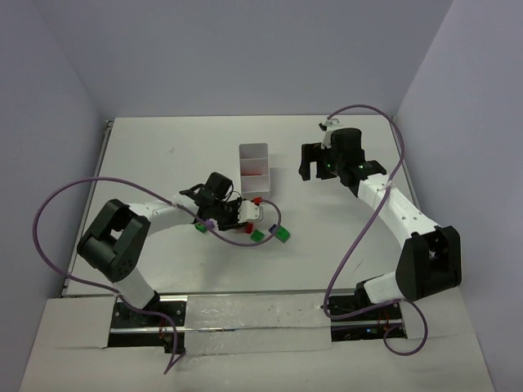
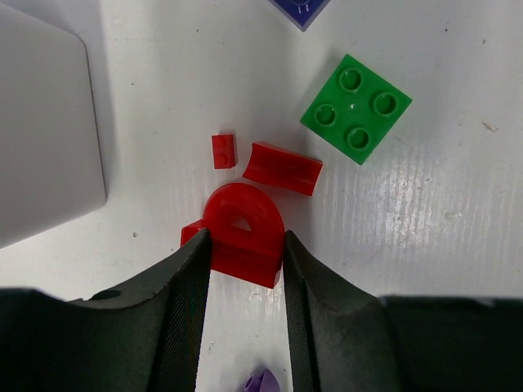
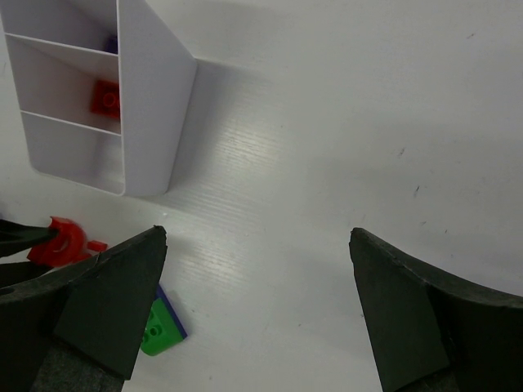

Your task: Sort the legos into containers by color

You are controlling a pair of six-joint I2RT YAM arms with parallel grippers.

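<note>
A red arched lego [image 2: 243, 214] is clamped in the left gripper [image 2: 243, 255], near the end of the white tray [image 1: 255, 148], where another red lego [image 3: 105, 96] is seen in the middle compartment. Farther right, the right gripper [image 3: 257, 237] is held with its jaws wide apart.

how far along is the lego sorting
Early on. Done: one red brick sits in the white tray's middle compartment. In hand: the left gripper is shut on a red arched brick. Left: a small red brick, a curved red piece and a green brick lie loose; the right gripper is open.
</note>
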